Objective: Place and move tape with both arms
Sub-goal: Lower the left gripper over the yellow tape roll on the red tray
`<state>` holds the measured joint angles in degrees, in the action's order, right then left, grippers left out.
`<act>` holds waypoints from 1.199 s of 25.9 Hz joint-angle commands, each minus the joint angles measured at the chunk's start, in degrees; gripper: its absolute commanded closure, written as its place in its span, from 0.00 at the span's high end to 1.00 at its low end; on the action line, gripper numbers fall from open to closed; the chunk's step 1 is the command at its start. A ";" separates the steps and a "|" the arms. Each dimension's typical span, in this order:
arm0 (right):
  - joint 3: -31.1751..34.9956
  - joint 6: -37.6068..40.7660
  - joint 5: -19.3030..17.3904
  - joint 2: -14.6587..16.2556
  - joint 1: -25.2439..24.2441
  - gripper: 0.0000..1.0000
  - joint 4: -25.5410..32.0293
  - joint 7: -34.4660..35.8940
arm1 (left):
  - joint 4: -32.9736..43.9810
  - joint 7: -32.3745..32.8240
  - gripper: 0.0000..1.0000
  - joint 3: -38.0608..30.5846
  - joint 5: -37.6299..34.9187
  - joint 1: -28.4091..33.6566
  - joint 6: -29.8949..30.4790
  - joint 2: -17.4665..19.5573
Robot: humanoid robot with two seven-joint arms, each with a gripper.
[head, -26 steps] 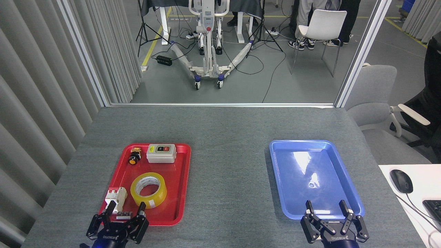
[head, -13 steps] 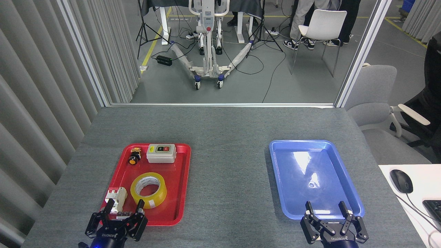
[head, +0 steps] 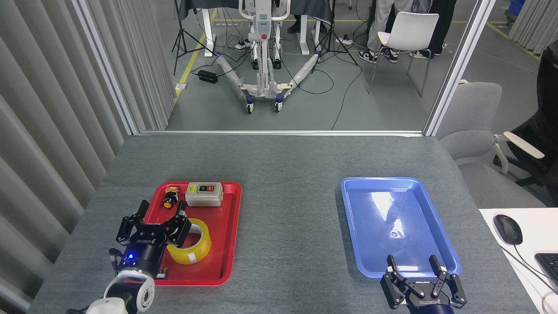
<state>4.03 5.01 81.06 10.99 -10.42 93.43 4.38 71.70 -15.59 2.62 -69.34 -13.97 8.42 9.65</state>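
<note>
On the grey counter [head: 287, 165], the tape [head: 194, 248] lies flat in the red tray [head: 226, 244], not yet lifted. The left gripper [head: 161, 213] hovers over the roll's left edge, fingers spread wide, holding nothing. The right gripper [head: 412, 264] waits open and empty by the blue tray [head: 348, 209]. Grasp, transfer and placement all appear left to do.

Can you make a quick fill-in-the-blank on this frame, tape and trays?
1. The tape lies in the ____ tray.
2. The blue tray holds ____ objects.
3. The gripper over the red tray is the ____ one.
4. The right gripper's fingers are spread ____.

Missing words: red; no; left; open
</note>
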 commanded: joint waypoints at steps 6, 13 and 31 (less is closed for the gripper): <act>-0.08 0.00 -0.02 0.00 -0.04 1.00 0.00 0.01 | -3.06 0.30 1.00 0.28 1.93 -4.23 -0.42 0.73; -0.08 0.00 0.07 -0.09 -0.04 1.00 0.00 0.01 | -5.70 2.15 1.00 7.49 6.85 -7.04 -8.51 3.01; -0.08 0.44 -0.02 0.09 0.05 1.00 0.00 -0.08 | -6.31 46.62 1.00 7.75 7.03 -13.28 -11.67 7.58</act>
<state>3.93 5.18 81.04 11.03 -10.39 93.43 4.28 66.01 26.55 10.26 -62.26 -25.94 -3.30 15.77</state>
